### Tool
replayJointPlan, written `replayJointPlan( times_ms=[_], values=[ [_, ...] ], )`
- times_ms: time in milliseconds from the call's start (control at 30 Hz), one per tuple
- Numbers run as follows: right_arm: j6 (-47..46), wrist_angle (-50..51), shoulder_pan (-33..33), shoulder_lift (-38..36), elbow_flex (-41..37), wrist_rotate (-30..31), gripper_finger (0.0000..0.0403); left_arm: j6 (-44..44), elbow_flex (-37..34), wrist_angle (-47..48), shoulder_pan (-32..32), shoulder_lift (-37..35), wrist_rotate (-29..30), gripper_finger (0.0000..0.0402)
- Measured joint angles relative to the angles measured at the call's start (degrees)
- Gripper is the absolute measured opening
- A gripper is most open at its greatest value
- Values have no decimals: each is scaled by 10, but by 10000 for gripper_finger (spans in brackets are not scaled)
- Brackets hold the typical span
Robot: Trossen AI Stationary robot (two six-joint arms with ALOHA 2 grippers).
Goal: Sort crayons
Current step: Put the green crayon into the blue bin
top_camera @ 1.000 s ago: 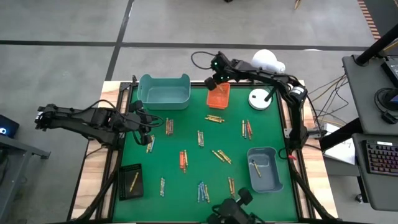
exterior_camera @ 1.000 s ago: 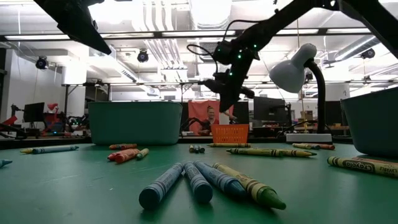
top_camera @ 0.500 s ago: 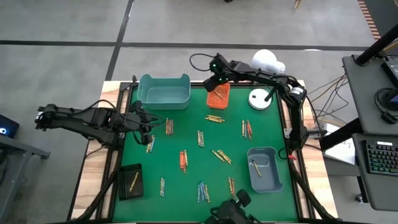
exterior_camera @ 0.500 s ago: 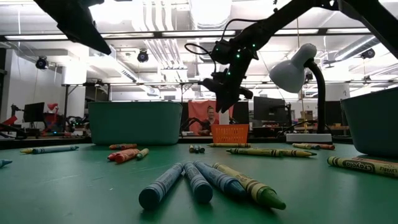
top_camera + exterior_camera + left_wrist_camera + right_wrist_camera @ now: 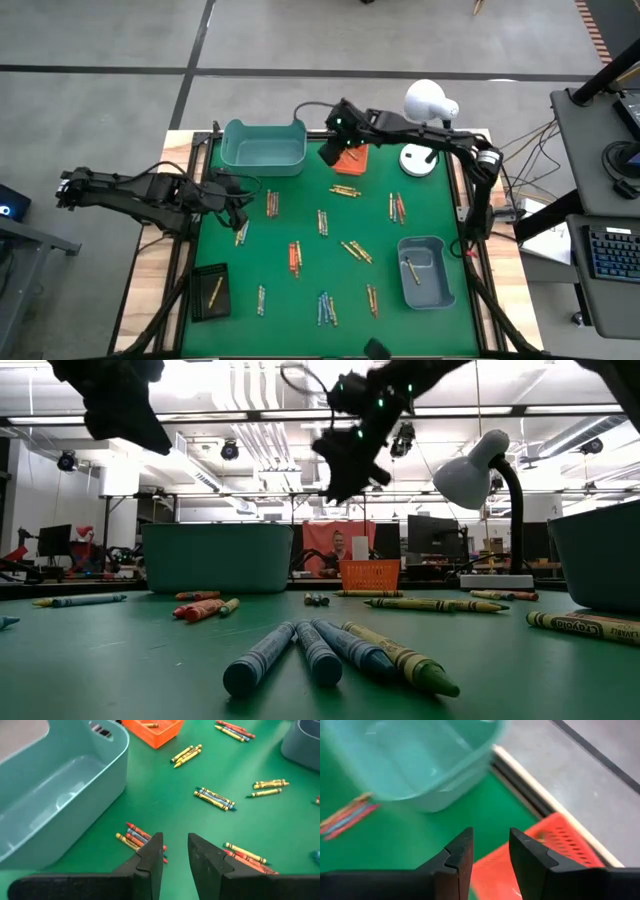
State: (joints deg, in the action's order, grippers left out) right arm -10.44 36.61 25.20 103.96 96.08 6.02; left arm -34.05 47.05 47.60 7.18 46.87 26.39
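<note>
Crayons [image 5: 346, 190], thin yellow-gold sticks lying crosswise, sat just below your right gripper [image 5: 331, 152], whose empty fingers stood parted over the small orange mesh tray [image 5: 356, 160].

Glossy plastic teal bin [image 5: 60, 795], matt green mat [image 5: 300, 215]

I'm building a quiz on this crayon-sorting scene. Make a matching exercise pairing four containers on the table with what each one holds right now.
Containers:
1. teal bin
2. orange tray
3. black tray
4. blue-grey bin

Descriptions:
A. one crayon, near the mat's front left corner
B. one crayon, on the mat's right side
C. nothing inside that shows
D. partly under the right gripper

Pairs: 1-C, 2-D, 3-A, 4-B
</note>
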Motion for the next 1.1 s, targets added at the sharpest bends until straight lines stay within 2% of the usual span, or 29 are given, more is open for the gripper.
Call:
replayJointPlan(
  times_ms=[267,500,600,900,1100],
  values=[
    [54,9,-93,-14,0,0,91,-101,0,5,0,37,0,73],
    [98,30,-161,-30,-5,0,80,-124,0,10,0,100,-48,73],
    [104,41,-181,-46,-21,0,79,-124,0,23,0,122,-50,73],
    [84,58,-221,-150,-133,0,89,-153,0,67,0,159,-50,73],
    [75,-33,-241,-229,-242,0,80,-195,0,92,0,174,-50,73]
  ],
)
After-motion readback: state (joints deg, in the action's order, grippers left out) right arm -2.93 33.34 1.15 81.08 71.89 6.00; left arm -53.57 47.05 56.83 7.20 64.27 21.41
